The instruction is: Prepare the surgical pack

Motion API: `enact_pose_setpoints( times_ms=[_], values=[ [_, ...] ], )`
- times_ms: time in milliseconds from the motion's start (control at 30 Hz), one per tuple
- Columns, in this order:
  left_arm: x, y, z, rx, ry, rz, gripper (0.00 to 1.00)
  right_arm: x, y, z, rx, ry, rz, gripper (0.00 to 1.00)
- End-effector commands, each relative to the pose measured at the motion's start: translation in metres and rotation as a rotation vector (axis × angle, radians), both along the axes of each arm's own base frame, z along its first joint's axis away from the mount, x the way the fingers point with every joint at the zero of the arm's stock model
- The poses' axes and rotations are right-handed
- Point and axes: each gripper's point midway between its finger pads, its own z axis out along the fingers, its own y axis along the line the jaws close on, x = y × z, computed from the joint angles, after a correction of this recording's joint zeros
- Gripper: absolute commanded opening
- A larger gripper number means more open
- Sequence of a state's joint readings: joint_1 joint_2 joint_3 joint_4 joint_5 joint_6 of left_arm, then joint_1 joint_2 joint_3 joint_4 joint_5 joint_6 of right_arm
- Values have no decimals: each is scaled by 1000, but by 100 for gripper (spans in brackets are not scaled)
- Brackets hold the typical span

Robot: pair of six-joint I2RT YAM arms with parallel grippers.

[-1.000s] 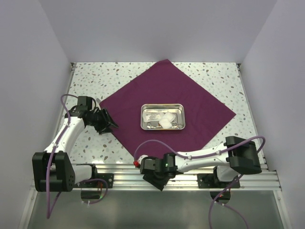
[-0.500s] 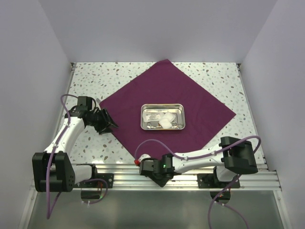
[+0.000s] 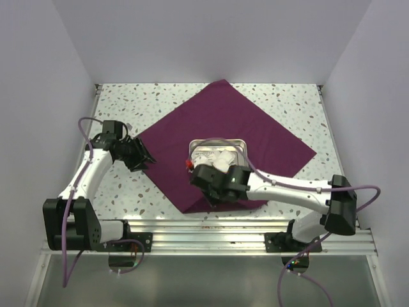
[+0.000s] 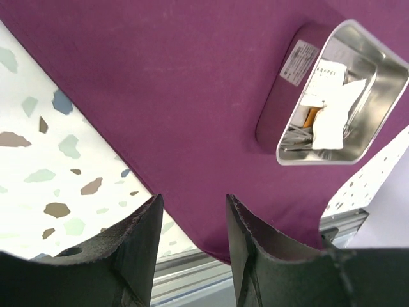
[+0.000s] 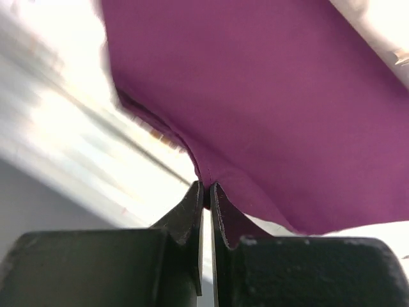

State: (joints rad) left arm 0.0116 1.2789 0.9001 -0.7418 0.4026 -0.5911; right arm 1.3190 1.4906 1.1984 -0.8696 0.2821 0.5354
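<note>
The surgical pack cloth (image 3: 243,128) is showing plain deep purple-maroon; the tabletop (image 3: 128,102), at 10 o'clock of it, is displaying white terrazzo flecked grey, brown and blue-green; the tray (image 4: 377,96) is gleaming silver, its packets (image 4: 332,115) showing white.

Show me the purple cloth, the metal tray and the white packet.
purple cloth (image 3: 223,115): top view, far flat half.
metal tray (image 4: 378,80): left wrist view, inner wall.
white packet (image 4: 332,118): left wrist view, middle.
</note>
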Motion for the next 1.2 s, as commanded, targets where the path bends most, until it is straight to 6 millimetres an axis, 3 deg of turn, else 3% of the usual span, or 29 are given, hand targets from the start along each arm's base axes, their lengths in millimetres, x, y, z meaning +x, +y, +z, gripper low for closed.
enact_pose_setpoints(
  times_ms=[0,67,133,167,200,233,267,367,400,433,567,600,667,867,1167],
  values=[
    [18,9,17,49,-43,30,48,68,-19,33,-4,-112,-91,0],
    [21,12,16,70,-28,39,52,100,-26,32,-17,-116,-136,0],
    [28,21,18,110,-21,59,54,124,-21,43,-9,-144,-120,0],
    [31,24,20,120,-23,59,54,142,-25,35,-42,-142,-145,0],
    [37,26,25,132,-38,61,54,155,-19,46,-26,-167,-137,0],
    [46,38,31,147,-34,82,55,196,-13,48,-24,-188,-173,0],
    [47,39,29,147,-26,82,55,197,-13,48,-24,-188,-173,0],
    [50,48,31,161,-16,99,55,235,-10,49,-20,-211,-217,0],
    [51,51,31,166,-13,106,55,250,-9,61,-1,-240,-240,0],
    [52,54,31,175,-13,118,55,260,-7,50,-28,-235,-243,0],
    [55,57,27,163,-7,149,55,294,-5,55,-24,-258,-273,0],
    [55,57,24,159,-2,151,56,305,-5,66,-5,-277,-288,0],
    [57,59,20,157,2,155,56,317,-12,56,-43,-265,-306,0],
    [58,66,10,156,12,166,56,343,-16,60,-21,-274,-330,0],
    [64,76,0,151,21,186,56,368,-22,25,-24,-221,-355,0]
  ],
)
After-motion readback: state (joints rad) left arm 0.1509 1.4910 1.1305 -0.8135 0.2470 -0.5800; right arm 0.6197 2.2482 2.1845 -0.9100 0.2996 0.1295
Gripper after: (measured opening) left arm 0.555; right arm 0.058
